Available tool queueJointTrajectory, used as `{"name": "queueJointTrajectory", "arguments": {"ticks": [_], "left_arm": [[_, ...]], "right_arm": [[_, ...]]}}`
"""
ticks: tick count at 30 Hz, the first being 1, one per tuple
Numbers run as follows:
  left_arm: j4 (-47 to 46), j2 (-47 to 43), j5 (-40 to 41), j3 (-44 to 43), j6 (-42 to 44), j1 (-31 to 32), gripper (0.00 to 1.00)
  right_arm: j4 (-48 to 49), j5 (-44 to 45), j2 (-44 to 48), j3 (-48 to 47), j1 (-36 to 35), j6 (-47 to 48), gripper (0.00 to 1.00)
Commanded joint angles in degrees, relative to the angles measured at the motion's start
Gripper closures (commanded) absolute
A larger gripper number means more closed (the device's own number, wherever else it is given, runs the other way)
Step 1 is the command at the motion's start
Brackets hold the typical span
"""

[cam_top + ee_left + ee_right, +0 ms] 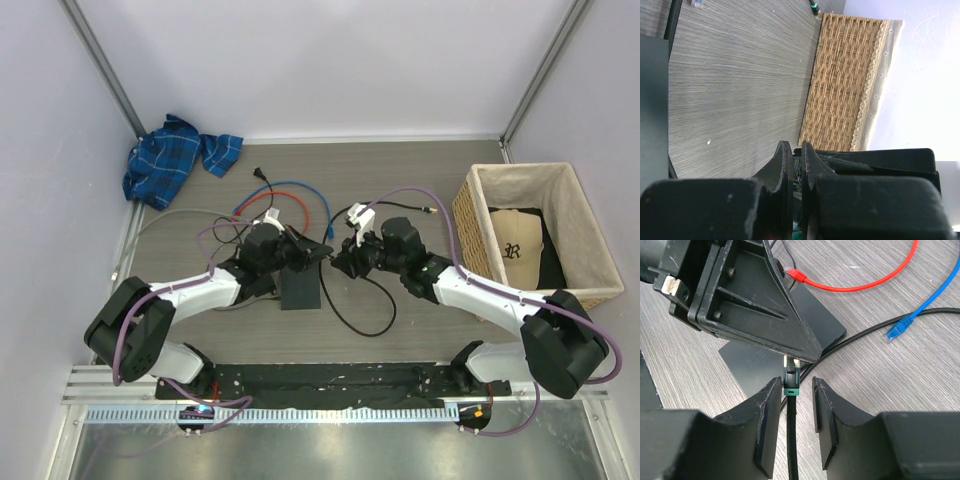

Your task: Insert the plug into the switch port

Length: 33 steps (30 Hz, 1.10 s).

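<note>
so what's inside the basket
A beige cap lies in the basket, on something black. The cap covers part of it, so what it is cannot be told.

Matt wood-grain table, woven wicker basket, plastic plug.

Left hand, pinching the plug, blocks the right hand straight ahead; a red cable and a blue cable cross the surface to its right.

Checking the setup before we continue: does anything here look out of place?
A blue plaid cloth lies crumpled in the far left corner. The red cable and blue cable lie loose, ends unplugged, near the switch.
</note>
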State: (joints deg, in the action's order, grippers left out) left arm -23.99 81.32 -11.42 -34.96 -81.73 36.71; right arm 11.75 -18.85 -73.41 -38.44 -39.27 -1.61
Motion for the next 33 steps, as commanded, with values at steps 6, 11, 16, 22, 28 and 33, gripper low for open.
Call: {"name": "queueJointTrajectory", "arguments": {"ticks": [6,11,16,22,28,33], "left_arm": [[-3.6,-0.8,-1.0,0.0,-0.8,-0.1,1.00],[-0.8,-1.9,-0.4,-0.5,1.7,-0.1,0.84],[17.5,-6.3,6.6,-4.3,16.1,0.0,0.36],[39.4,-10.3,26.0,-12.2,33.2,5.9,0.01],[56.4,-1.3,38.2,-22.8,42.1,16.7,0.00],[68.2,9.6,45.7,-30.7,42.4,22.0,0.00]], "right_arm": [[1.3,-1.4,-0.9,-3.1,-0.3,0.6,0.81],[-0.1,0.0,-0.6,-3.4,-0.2,1.2,0.99],[-0.7,9.3,1.2,-0.7,-0.2,0.2,0.99],[-1.0,24.9,3.6,2.7,0.1,-4.4,0.99],[-0.1,29.0,6.5,5.4,0.4,-6.2,0.99],[-0.1,29.8,9.0,6.6,0.6,-7.0,0.99]]}}
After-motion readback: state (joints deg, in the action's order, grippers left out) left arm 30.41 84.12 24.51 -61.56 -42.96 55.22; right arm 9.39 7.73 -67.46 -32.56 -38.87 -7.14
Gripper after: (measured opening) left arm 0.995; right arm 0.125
